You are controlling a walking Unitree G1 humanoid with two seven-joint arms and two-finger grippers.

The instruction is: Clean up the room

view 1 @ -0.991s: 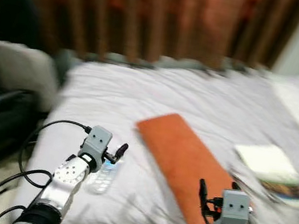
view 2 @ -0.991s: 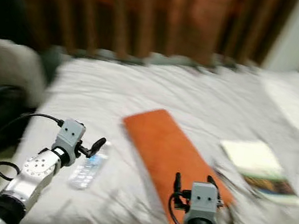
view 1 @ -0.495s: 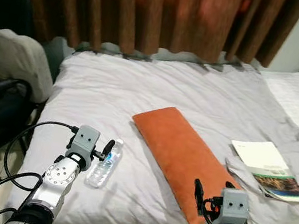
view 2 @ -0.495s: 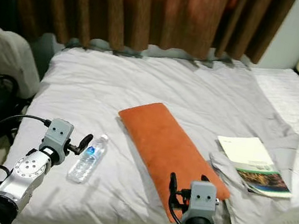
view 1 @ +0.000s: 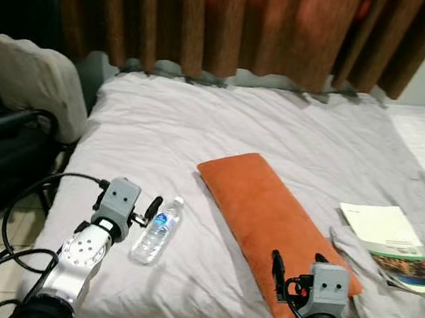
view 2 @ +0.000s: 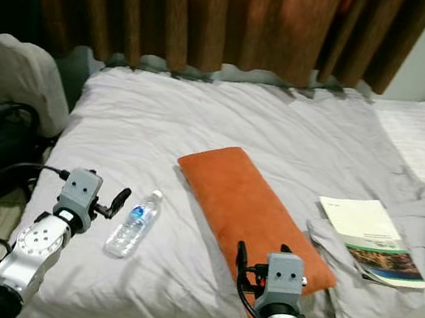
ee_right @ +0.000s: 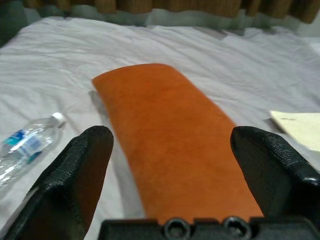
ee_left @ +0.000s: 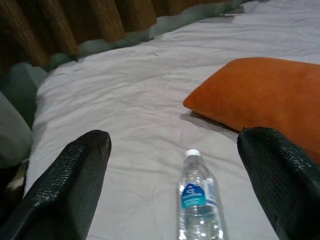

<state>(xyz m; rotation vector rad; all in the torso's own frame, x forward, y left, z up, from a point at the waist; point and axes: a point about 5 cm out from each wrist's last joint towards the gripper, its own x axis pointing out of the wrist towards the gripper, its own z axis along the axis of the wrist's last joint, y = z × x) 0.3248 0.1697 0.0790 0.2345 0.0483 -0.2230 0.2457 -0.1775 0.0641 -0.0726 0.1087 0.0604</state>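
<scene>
My left end effector (view 1: 149, 212) hovers wide open, empty, lined up just short of the water bottle (view 1: 157, 229) lying on the bed (view 1: 202, 124), likely my first pickup. My right end effector (view 2: 258, 266), also open and empty, faces the orange cushion (view 1: 268, 218).

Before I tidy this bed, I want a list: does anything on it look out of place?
Yes. A water bottle lies on its side on the grey sheet, an orange cushion sits askew mid-bed, and a booklet lies near the rumpled edge. Nothing looks spilled.
</scene>
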